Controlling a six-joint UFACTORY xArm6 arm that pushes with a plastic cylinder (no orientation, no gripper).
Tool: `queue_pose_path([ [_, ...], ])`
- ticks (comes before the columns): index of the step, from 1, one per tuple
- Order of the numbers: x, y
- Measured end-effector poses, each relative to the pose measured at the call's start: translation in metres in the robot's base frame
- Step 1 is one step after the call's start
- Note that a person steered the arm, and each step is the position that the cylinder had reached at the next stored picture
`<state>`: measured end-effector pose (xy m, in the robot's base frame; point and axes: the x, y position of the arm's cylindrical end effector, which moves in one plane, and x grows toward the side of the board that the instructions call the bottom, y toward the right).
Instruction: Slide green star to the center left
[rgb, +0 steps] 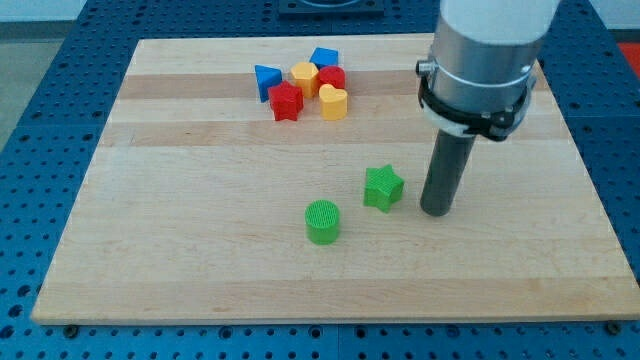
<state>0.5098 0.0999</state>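
The green star (383, 188) lies on the wooden board (200, 250), a little right of the board's middle. My tip (437, 211) rests on the board just to the star's right, a small gap apart from it. A green cylinder (322, 221) stands to the lower left of the star.
A cluster of blocks sits near the view's top: a blue triangle (266, 79), a red star (286, 101), a yellow hexagon (304, 77), a blue block (324, 58), a red block (332, 78) and a yellow heart (334, 102). Blue perforated table surrounds the board.
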Motion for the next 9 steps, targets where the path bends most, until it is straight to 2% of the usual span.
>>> queue_pose_path([
  [1, -0.029, -0.11],
  [2, -0.037, -0.167],
  [3, -0.029, -0.095],
  [4, -0.044, -0.056],
  [5, -0.086, -0.139],
  [6, -0.119, -0.261],
  [7, -0.078, -0.238],
  [8, -0.068, -0.351],
  [9, -0.093, -0.38],
])
